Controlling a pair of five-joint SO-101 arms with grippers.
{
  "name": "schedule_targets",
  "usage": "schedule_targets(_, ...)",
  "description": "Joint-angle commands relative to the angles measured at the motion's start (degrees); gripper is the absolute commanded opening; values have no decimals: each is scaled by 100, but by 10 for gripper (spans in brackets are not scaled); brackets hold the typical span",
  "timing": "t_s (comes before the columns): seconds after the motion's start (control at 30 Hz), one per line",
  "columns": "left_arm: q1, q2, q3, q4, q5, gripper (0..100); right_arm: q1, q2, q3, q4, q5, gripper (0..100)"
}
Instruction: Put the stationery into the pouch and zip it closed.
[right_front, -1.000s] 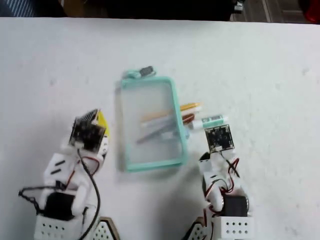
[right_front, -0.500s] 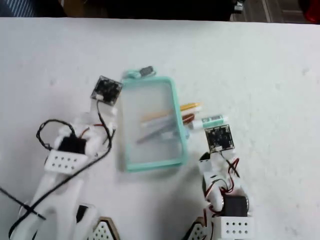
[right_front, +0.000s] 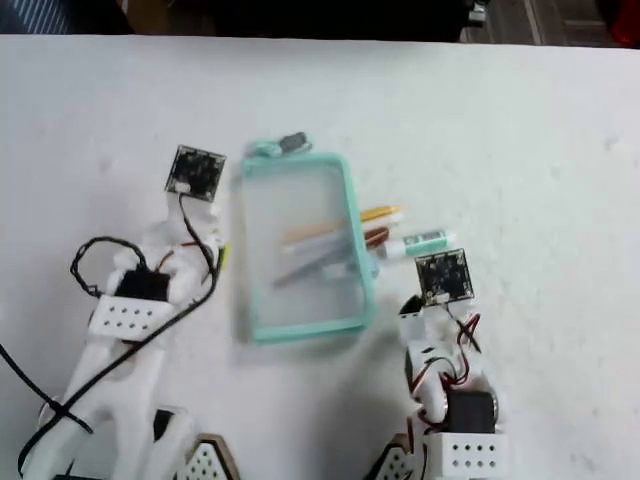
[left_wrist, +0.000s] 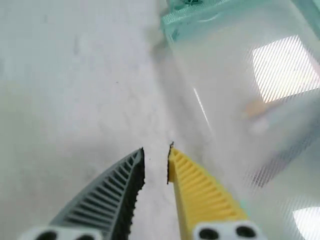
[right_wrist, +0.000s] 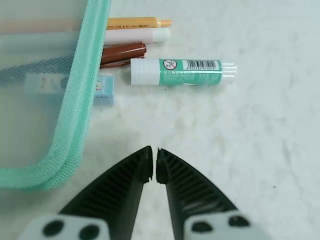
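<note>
The pouch (right_front: 300, 250), see-through w/ teal edging, is laid flat on the desk (right_front: 520, 130) btwn the two arms. Its zip pull (right_front: 292, 143) is seen at the far end. Three pens are tucked partway in, ends sticking out of the side facing the right arm: yellow pen (right_wrist: 137, 23), white pen (right_wrist: 140, 35), brown pen (right_wrist: 122, 50). A glue stick (right_wrist: 177, 72) is left outside on the desk, just beside the pens. An eraser (right_wrist: 104, 85) is seen at the pouch edge, part of it showing through the pouch. The left tool (left_wrist: 156, 162) is held over bare desk just beside the pouch's other long side, tips slightly parted, nothing gripped. The right tool (right_wrist: 154, 152) is held nr the pouch's near corner, clenched, empty.
</note>
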Motion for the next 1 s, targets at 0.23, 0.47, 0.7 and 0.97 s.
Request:
schedule_targets(0.23, -66, -22, -9, -352, 141, 112, 576, -48, -378, -330, 1231, 77)
schedule_targets(0.47, -435, -31, -18, -387, 730, 116, -22, -48, -1284, -347, 932, 58)
schedule_targets(0.7, -426, -31, -18, -352, 721, 117, -1226, 4, -2338, -303, 756, 66)
schedule_targets(0.97, -224, -40, -9, -343, 695, 114, -1358, 1684, -3587, -171, 747, 66)
